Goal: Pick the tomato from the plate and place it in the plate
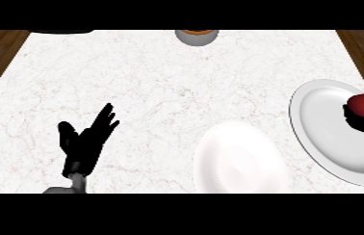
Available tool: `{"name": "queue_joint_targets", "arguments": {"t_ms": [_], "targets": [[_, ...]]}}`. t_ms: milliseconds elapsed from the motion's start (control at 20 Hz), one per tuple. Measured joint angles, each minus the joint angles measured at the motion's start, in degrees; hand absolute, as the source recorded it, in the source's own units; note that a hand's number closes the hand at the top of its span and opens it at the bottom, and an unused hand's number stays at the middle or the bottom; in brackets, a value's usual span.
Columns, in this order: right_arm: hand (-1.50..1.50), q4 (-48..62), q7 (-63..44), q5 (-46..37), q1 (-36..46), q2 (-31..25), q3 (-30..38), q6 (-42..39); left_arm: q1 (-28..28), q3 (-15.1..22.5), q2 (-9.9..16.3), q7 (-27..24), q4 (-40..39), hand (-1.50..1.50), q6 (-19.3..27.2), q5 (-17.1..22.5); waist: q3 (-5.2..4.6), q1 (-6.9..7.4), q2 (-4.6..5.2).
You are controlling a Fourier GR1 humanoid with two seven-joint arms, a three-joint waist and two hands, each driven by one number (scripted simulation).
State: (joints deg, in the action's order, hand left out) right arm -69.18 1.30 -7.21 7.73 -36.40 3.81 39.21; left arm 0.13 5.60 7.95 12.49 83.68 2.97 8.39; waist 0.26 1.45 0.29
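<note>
A red tomato (357, 103) lies on a grey-white plate (320, 133) at the right edge of the head view, cut off by the frame. A small black part of my right hand (353, 118) shows just below the tomato and against it; most of the hand is out of frame. A second, plain white plate (238, 164) sits on the marble counter at the lower middle, left of the first plate, with nothing on it. My left hand (85, 142) rests open at the lower left, fingers pointing up, far from both plates.
A grey cup with an orange top (196, 36) stands at the counter's far edge, centre. A dark object (60, 31) peeks in at the far left. Brown wood shows beyond the counter's left (10, 44) and right (353, 41) edges.
</note>
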Motion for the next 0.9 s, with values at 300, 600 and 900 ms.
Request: {"name": "queue_joint_targets", "arguments": {"t_ms": [300,600,900], "targets": [[-1.5,18.06,4.31,0.79,8.13,-1.15,-1.05,-11.62,-0.86,0.4,-0.62,-0.59,-0.8,0.0,-0.22,-0.48,0.07,0.76,0.23],[-1.5,31.55,20.19,6.02,14.65,1.28,4.66,-18.41,-0.44,0.36,-0.79,-0.63,-0.4,0.0,-0.03,-0.82,0.17,0.66,0.25],[-1.5,37.83,30.9,13.49,17.9,1.95,12.95,-23.91,0.03,-0.3,-0.66,0.31,0.21,0.0,0.08,-0.57,0.1,-0.09,0.01]]}}
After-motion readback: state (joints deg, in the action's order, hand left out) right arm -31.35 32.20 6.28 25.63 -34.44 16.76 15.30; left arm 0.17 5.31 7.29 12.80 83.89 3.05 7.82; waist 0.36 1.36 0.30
